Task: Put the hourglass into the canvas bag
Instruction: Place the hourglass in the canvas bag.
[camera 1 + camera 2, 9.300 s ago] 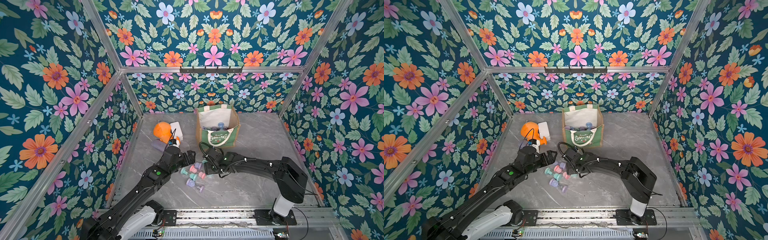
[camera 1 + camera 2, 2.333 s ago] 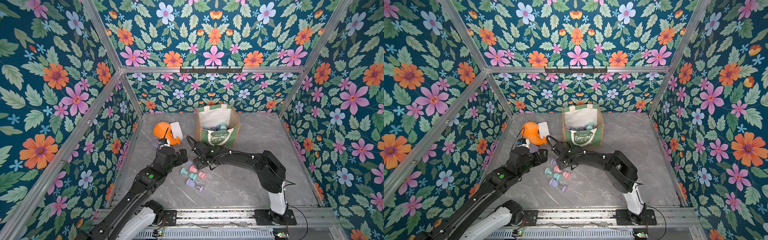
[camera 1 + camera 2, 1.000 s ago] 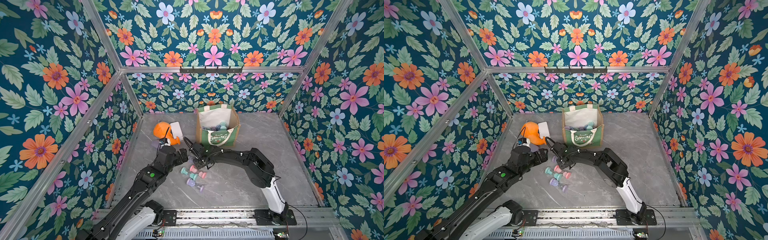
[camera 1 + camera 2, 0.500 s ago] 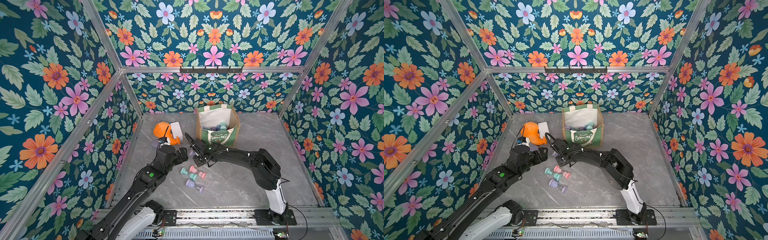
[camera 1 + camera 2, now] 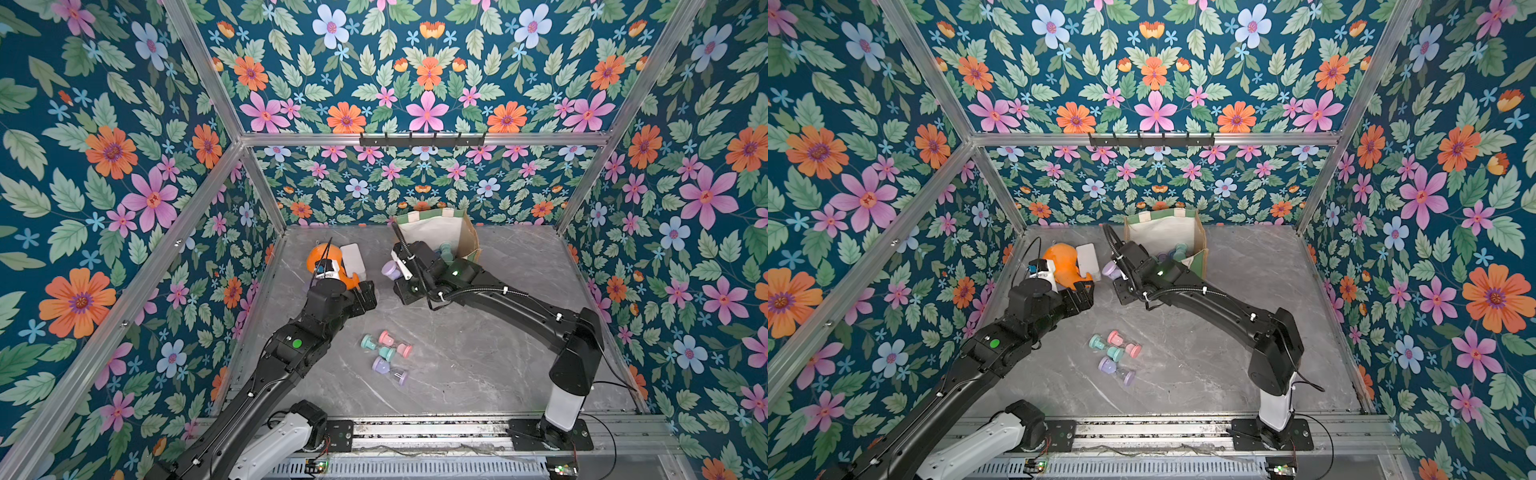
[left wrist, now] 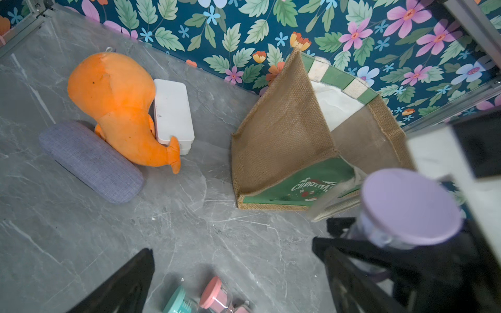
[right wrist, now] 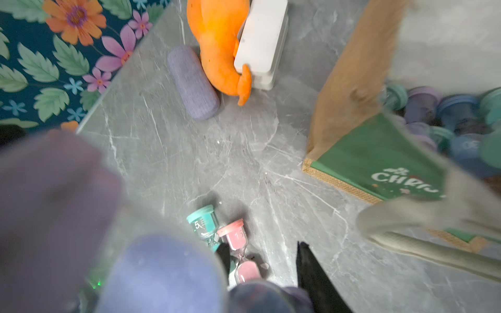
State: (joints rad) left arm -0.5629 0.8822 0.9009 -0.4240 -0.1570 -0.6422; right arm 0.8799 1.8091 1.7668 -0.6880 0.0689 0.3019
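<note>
Loose hourglasses (image 5: pixel 386 353) lie on the table (image 5: pixel 478 353) well short of the canvas bag (image 5: pixel 467 241); the left end effector (image 5: pixel 368 296) hangs spread, empty. Beside the bag's rim the right end effector (image 5: pixel 399 274) clamps the lilac hourglass (image 5: pixel 390 269) aloft. It seems mid-carry and next needs centring over the opening before release.

Bare tabletop (image 5: pixel 478 353) between hourglasses (image 5: pixel 386 353) and canvas bag (image 5: pixel 467 241)

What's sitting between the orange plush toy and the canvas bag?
A white box, touching the orange plush toy; from there to the canvas bag the table is bare, clearest in the left wrist view.
</note>
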